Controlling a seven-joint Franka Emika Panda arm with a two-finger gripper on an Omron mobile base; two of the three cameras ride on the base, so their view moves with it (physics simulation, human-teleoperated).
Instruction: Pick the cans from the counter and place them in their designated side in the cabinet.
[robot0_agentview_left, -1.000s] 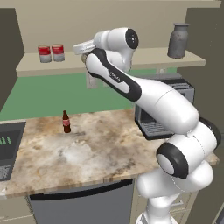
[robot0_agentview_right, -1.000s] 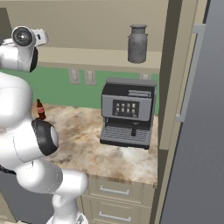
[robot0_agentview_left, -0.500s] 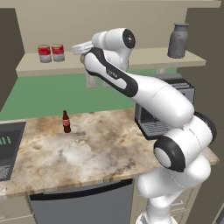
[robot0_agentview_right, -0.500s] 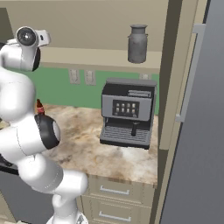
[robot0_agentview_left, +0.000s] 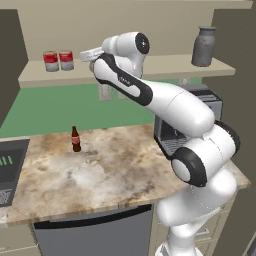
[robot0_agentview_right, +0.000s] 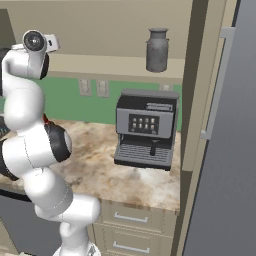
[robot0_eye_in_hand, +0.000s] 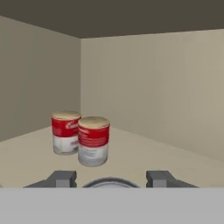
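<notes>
Two cans (robot0_agentview_left: 58, 60) stand together on the cabinet (robot0_agentview_left: 125, 70) shelf, upper left. The gripper (robot0_eye_in_hand: 111, 180), raised at the shelf, holds a third can between its tips, awaiting placement.

Slim brown bottle (robot0_agentview_left: 75, 139) with red label, upright, left of centre on the marbled stone. Large grey metal jug (robot0_agentview_left: 204, 46) upright at the right end of the beige shelf board; black-and-grey coffee machine (robot0_agentview_right: 147, 128) below it against the green wall. Two pale wall sockets (robot0_agentview_right: 93, 88) left of the machine; dark panel with green marks (robot0_agentview_left: 10, 167) at far left.
</notes>
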